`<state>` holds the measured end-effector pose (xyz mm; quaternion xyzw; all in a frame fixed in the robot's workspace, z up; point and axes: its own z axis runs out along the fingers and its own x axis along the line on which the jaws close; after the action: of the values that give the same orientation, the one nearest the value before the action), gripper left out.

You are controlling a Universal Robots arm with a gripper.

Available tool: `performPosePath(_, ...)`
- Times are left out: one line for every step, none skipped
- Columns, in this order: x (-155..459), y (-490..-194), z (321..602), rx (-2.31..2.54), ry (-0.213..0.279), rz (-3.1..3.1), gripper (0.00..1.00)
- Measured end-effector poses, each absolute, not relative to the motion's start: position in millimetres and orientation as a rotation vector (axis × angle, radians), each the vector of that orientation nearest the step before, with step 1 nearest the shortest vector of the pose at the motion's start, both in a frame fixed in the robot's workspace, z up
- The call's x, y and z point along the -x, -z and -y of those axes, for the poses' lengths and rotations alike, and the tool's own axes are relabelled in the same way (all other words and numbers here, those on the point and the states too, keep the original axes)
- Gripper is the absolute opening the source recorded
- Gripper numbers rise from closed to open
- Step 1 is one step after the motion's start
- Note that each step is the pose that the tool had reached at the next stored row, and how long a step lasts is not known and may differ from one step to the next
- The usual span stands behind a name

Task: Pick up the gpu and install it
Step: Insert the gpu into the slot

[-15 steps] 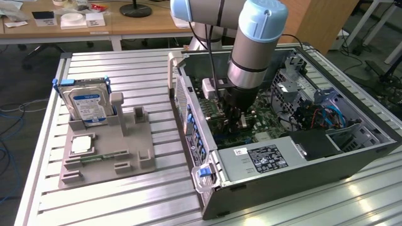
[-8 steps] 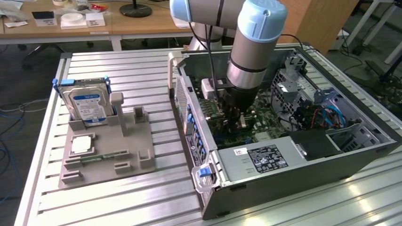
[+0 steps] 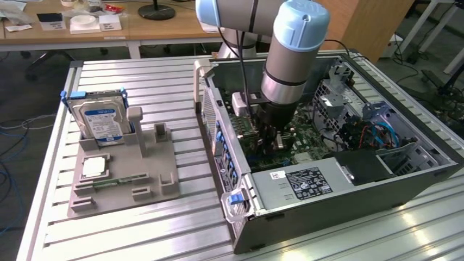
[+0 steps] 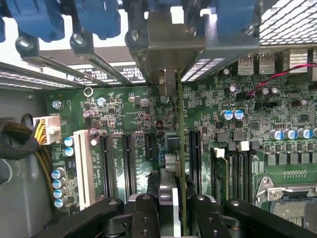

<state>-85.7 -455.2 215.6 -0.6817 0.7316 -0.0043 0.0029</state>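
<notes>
A: Case (image 3: 362,190) first: open computer on the slatted table (image 3: 145,239), arm (image 3: 290,60) reaching down inside it over the green motherboard (image 4: 133,119).

B: And the card?

A: The gpu (image 4: 180,148) stands edge-on in the gripper (image 4: 171,201), jaws clamped on its upper edge, silver bracket (image 4: 166,54) toward the case's rear wall. It sits over the motherboard among the long black slots (image 4: 129,158); whether it's seated I can't tell.

B: Risk?

A: I'd say misalignment. A slight tilt could land the edge beside its slot, or catch the bracket on the rear frame.

B: Room?

A: Tight. Blue clips (image 4: 99,20) and metal dividers crowd the bracket; yellow wires (image 4: 39,144) lie well aside.
</notes>
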Motion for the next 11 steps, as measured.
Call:
performPosePath(85.7, -215.2, 455.3, 2.138, 0.013, -2.295, 0.29)
performPosePath(85.7, -215.1, 455.3, 2.138, 0.013, -2.295, 0.29)
performPosePath(85.7, -215.0, 455.3, 2.138, 0.013, -2.295, 0.29)
performPosePath(85.7, -214.8, 455.3, 2.138, 0.013, -2.295, 0.29)
performPosePath(85.7, -214.6, 455.3, 2.138, 0.013, -2.295, 0.29)
performPosePath(85.7, -214.6, 455.3, 2.138, 0.013, -2.295, 0.29)
performPosePath(85.7, -214.5, 455.3, 2.138, 0.013, -2.295, 0.29)
performPosePath(85.7, -214.5, 455.3, 2.138, 0.013, -2.295, 0.29)
performPosePath(85.8, -214.5, 455.3, 2.138, 0.013, -2.294, 0.29)
performPosePath(85.9, -214.4, 455.3, 2.138, 0.013, -2.294, 0.29)
performPosePath(86.0, -214.4, 455.2, 2.138, 0.013, -2.294, 0.29)
